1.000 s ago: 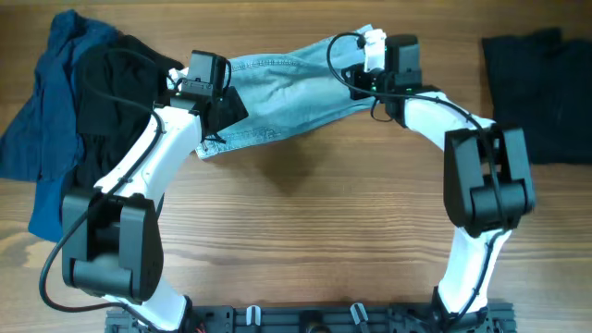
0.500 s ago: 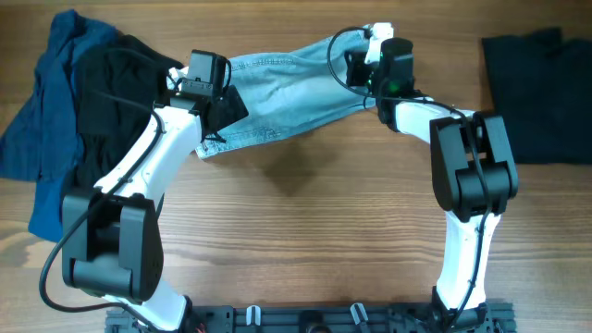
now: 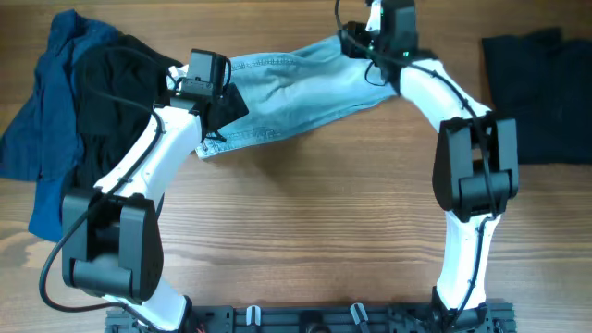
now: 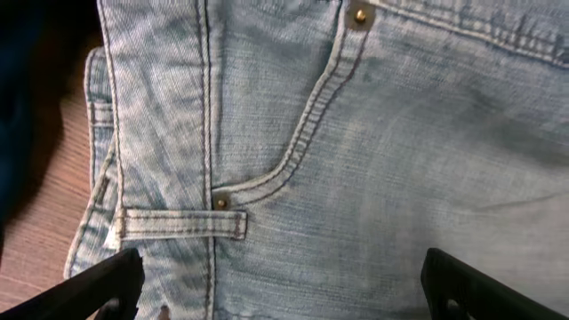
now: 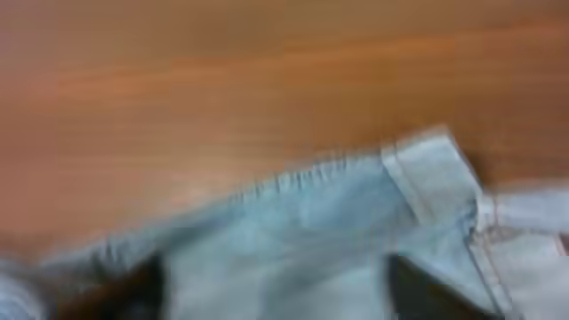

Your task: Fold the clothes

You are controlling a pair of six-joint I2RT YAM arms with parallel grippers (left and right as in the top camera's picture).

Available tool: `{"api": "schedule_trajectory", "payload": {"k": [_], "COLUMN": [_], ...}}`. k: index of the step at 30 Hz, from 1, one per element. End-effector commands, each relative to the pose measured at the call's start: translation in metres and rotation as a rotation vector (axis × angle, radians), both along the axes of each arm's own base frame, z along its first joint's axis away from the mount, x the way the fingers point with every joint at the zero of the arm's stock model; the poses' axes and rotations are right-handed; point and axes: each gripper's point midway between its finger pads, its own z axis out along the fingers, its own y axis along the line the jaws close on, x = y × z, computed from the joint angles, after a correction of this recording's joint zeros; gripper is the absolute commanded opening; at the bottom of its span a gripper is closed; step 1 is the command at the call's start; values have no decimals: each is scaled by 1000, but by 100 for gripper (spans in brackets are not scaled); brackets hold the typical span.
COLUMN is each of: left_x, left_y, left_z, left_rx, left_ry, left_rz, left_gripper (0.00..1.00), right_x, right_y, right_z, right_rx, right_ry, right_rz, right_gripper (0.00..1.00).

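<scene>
Over the shorts [image 3: 296, 83], left gripper [image 4: 280, 280] and right gripper [image 5: 271, 284] both gape empty; each should pinch an edge squarely, pulling flat before folding.

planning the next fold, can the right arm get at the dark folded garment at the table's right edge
Probably yes. The dark folded garment lies flat with nothing on it, only bare wooden table separates it from the right arm, and the right gripper looks open.
</scene>
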Motion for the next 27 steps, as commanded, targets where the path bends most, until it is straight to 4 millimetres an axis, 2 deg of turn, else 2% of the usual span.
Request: {"api": "schedule_trajectory", "payload": {"k": [1, 4, 9, 11, 13, 15, 17, 18, 21, 26, 27], "left_x": [0, 1, 0, 0, 0, 0, 0, 0, 0, 0, 0], "left_y": [-1, 0, 1, 1, 1, 1, 1, 1, 1, 1, 1], "left_z": [-3, -3, -3, -3, -3, -3, -3, -3, -3, -3, -3], "left_rx": [23, 41, 65, 67, 67, 67, 67, 67, 67, 67, 67], "left_ry": [7, 5, 12, 12, 13, 13, 13, 13, 12, 13, 12], "left_rz": [-40, -67, -105, -108, -108, -108, -108, -108, -108, -108, -107], "left_gripper": [100, 100, 100, 100, 100, 100, 100, 100, 100, 100, 100], "right_x": [-8, -25, -36, -39, -43, -46, -50, -52, -56, -65, -67], "right_y": [1, 13, 32, 42, 56, 67, 77, 79, 81, 79, 78], "right_z": [46, 35, 29, 25, 15, 4, -6, -7, -11, -20, -29], "right_rx": [-62, -52, -45, -46, -49, -61, -70, -70, -68, -79, -92], "right_ry": [-32, 26, 45, 51, 63, 74, 89, 93, 114, 162, 166], "right_rz": [107, 194, 255, 273, 298, 316, 332, 336, 337, 343, 358], "right_gripper": [100, 99, 98, 89, 75, 52, 23, 17, 5, 4, 4]}}
